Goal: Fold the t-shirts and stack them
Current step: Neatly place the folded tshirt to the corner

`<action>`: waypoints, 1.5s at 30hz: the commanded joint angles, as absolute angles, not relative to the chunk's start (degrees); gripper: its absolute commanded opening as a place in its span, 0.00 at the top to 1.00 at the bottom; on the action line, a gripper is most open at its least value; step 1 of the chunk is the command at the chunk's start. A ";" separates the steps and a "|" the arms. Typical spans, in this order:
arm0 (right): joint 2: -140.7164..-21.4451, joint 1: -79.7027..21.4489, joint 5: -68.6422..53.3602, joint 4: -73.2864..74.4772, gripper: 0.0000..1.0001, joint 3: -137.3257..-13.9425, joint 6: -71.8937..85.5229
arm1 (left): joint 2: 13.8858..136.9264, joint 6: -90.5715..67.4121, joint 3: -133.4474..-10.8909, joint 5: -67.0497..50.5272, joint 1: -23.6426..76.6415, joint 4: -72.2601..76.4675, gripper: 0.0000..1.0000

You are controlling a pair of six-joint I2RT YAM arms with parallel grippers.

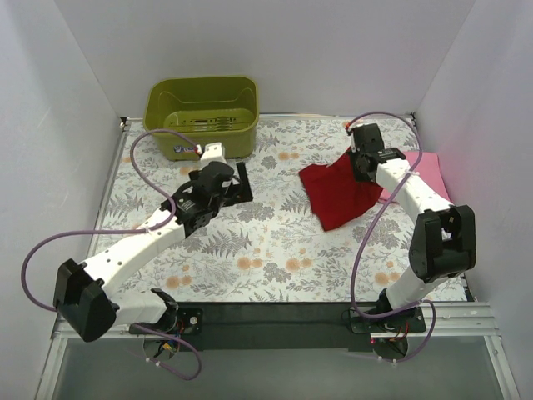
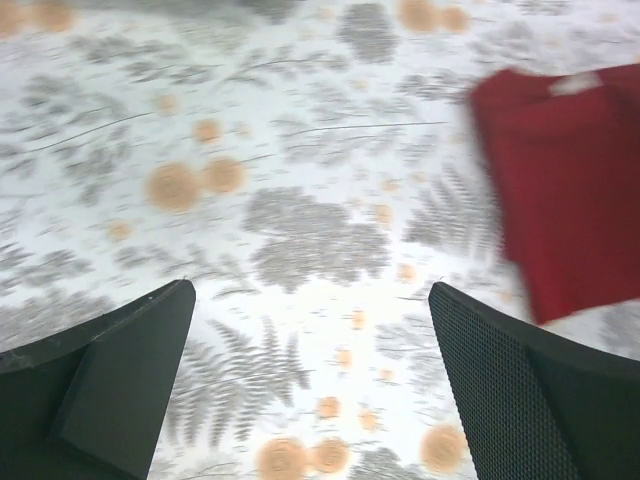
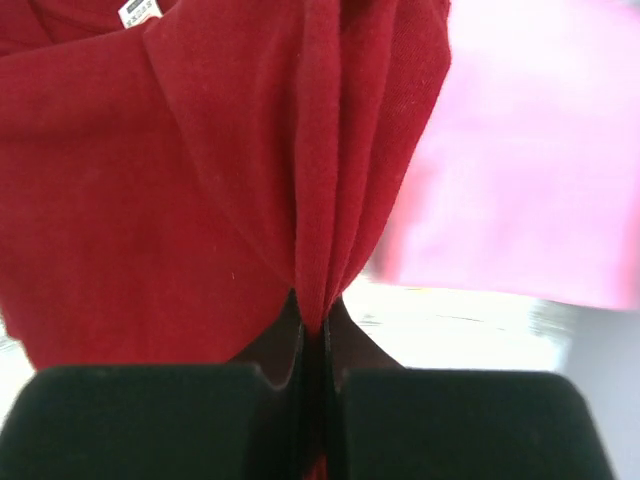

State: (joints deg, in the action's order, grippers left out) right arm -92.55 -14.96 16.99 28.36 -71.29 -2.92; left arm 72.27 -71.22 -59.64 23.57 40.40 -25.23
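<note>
The deep red t-shirt (image 1: 337, 193) lies folded right of the table's middle, its far right corner lifted. My right gripper (image 1: 361, 163) is shut on that bunched edge of the red t-shirt (image 3: 230, 180), with cloth pinched between the jaws (image 3: 318, 320). The light pink t-shirt (image 1: 426, 169) lies flat at the far right, partly under the right arm; it also shows in the right wrist view (image 3: 530, 160). My left gripper (image 1: 241, 185) is open and empty above the patterned cloth, left of the red t-shirt (image 2: 570, 190). Its fingers (image 2: 500, 370) stand wide apart.
An olive-green plastic tub (image 1: 202, 112) stands at the back left. The floral tablecloth (image 1: 266, 250) covers the table. White walls close in on the left, back and right. Purple cables loop off both arms.
</note>
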 commanded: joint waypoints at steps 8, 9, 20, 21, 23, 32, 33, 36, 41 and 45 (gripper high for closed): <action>-100.63 -10.90 42.89 26.63 0.99 -86.64 -17.05 | 67.58 -71.63 -45.96 27.86 33.40 -26.72 0.02; -102.20 -10.55 43.24 26.54 0.99 -87.36 -16.53 | 67.76 -71.46 -46.14 28.30 33.40 -26.63 0.02; -104.24 -6.59 45.61 26.63 0.99 -92.63 -16.52 | 68.90 -71.37 -45.88 27.42 32.96 -26.46 0.02; -103.98 -6.59 45.62 26.89 0.99 -93.16 -16.52 | 69.25 -71.37 -45.88 27.16 32.96 -26.37 0.02; -103.45 -6.42 45.53 26.90 0.99 -93.78 -16.52 | 69.96 -71.45 -46.14 26.81 32.87 -26.37 0.02; -107.05 -2.47 44.83 25.93 0.99 -94.22 -14.86 | 70.93 -71.37 -46.05 26.10 32.61 -26.37 0.02; -107.57 -1.76 44.39 25.23 0.99 -93.87 -13.90 | 71.01 -71.37 -45.97 26.10 32.69 -26.45 0.02; -108.98 3.39 42.99 21.65 0.99 -90.81 -12.40 | 71.54 -71.28 -46.14 25.67 32.70 -26.45 0.02; -111.18 5.89 41.22 18.28 0.97 -88.24 -12.22 | 72.16 -71.37 -46.14 25.49 32.70 -26.46 0.02; -113.02 7.82 40.42 17.76 0.97 -86.58 -9.67 | 73.03 -71.54 -46.14 25.75 32.69 -26.19 0.02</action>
